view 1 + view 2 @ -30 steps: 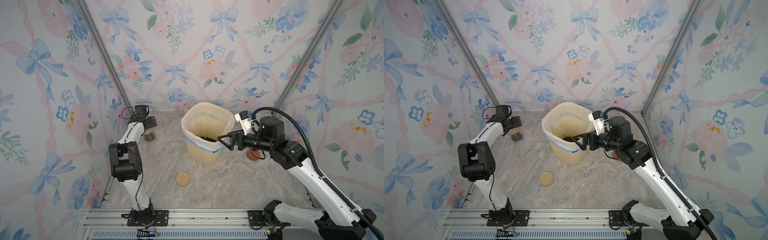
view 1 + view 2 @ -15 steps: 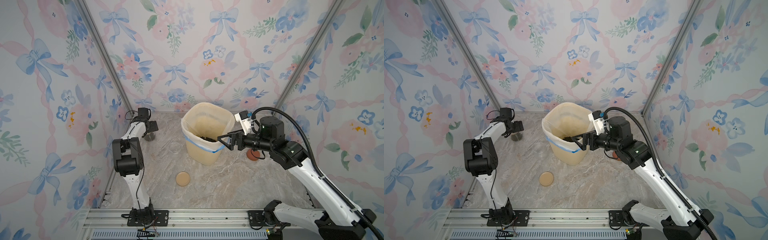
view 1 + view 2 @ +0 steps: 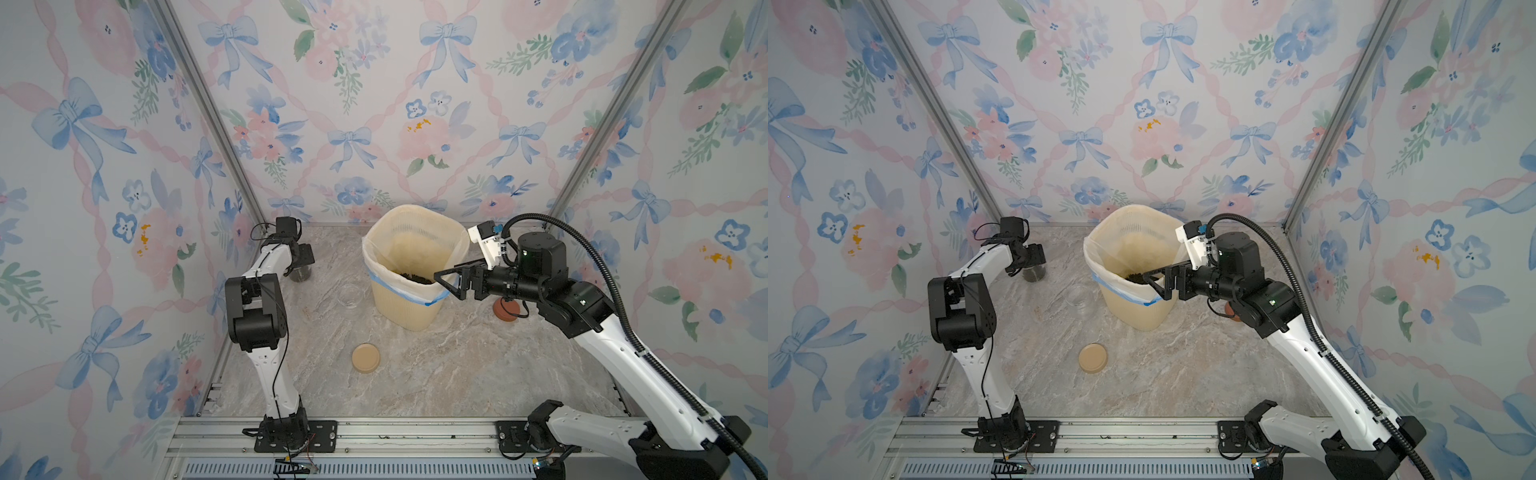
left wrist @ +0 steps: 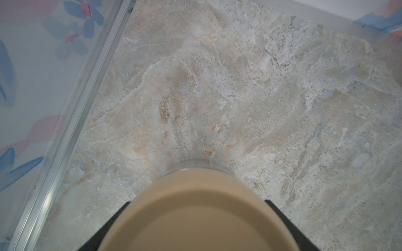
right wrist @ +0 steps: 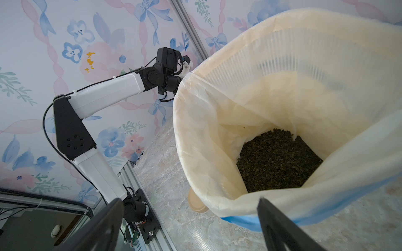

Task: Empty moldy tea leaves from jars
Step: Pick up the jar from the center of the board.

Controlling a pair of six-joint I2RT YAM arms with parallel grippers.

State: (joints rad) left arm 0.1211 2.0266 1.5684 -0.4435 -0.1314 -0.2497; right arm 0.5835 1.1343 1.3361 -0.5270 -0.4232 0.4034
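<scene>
At the back left stands a jar [image 3: 300,274] with dark tea leaves in it. My left gripper [image 3: 301,259] sits on top of it. In the left wrist view its black fingers [image 4: 121,208] press both sides of the jar's tan lid [image 4: 198,217], so it is shut on that lid. A second jar [image 3: 350,295], clear and lidless, stands left of the bin. More moldy tea leaves [image 5: 276,160] lie in the bin's bottom. My right gripper [image 3: 446,272] hangs open at the bin's right rim with nothing between its fingers.
The cream ribbed bin [image 3: 415,210] with a white liner stands at mid-back. A loose tan lid [image 3: 366,358] lies in front of it. A reddish-brown lid [image 3: 506,309] shows partly behind my right arm. The left wall's metal rail [image 4: 65,130] runs close to the gripped jar.
My left gripper has come down onto the back-left jar and its fingers have closed on the tan lid. The left elbow shifted right. The right arm has not moved.
</scene>
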